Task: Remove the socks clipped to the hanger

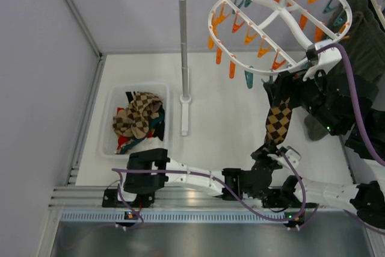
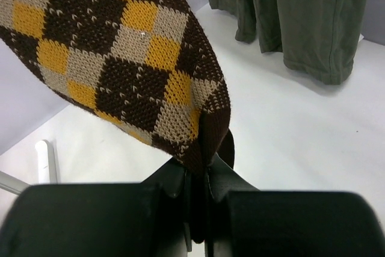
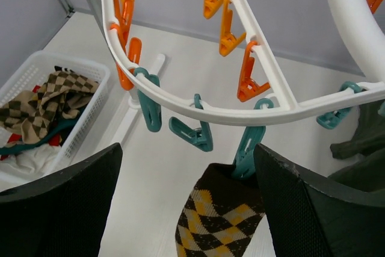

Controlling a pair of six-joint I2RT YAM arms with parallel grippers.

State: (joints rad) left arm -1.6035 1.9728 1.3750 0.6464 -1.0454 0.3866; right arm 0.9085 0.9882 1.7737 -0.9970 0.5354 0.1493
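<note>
A: What can't be read?
B: Top view: fingertips of the right gripper (image 3: 186,161) show just below the hanger (image 1: 287,10) rim, in front of a dark green garment (image 1: 361,40); the sock (image 1: 278,121) top edge is buried behind them. Left wrist view: fingertips are covered by the sock's fold.
A: Surface, room?
B: White table (image 1: 228,112), pale grey walls on two sides, metal rail at the near edge. Grey pole rack (image 1: 183,46) carries the hanger by its hook. White basket (image 1: 113,97) far left, checked socks (image 1: 139,112) heaped in it among red and teal ones.
A: Arms?
B: Left arm reaches low across to the right; left gripper (image 2: 198,170) clenched on the sock's toe end. Sock hangs from one teal clip (image 3: 248,148) on the hanger's near rim, slanting down to that grip. Right arm raised; its fingers (image 3: 66,209) are spread wide just below the rim, sock hanging between them, contact not readable
</note>
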